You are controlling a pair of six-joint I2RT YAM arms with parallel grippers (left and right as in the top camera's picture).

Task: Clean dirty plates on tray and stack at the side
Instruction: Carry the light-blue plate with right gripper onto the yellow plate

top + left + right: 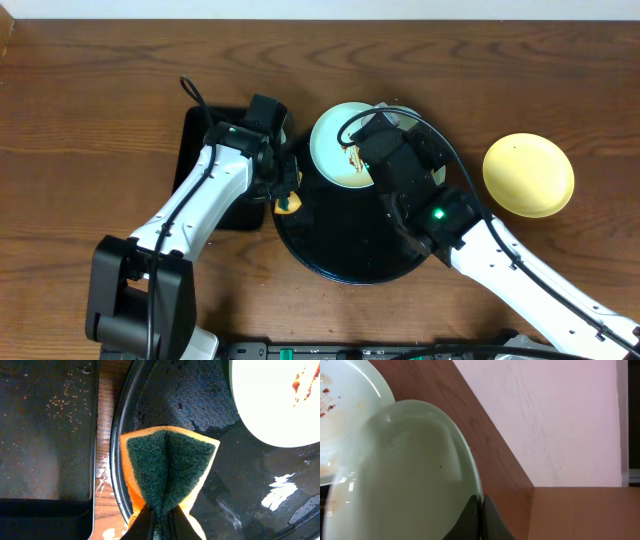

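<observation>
The left arm (205, 190) reaches up from the near left corner of the brown wooden worktop (90, 90), passing over the smaller rectangular black tray (45, 435). Its left end effector (160, 515) is pinched tight on an orange sponge with a dark green scouring face (167, 470). The sponge is folded in the grip and sits at the left rim of the large round glossy black tray (225, 485).

The right arm (520, 260) stretches diagonally from the near right corner across that tray to its far side. Its right end effector (482, 502) is clamped on the rim of a pale mint-blue round plate (410, 485).

In the right wrist view this plate overlaps a second mint-blue plate smeared with brown sauce (345, 145), which lies on the far part of the round tray. A pale yellow round plate (528, 175) rests on the worktop, well apart to the right.
</observation>
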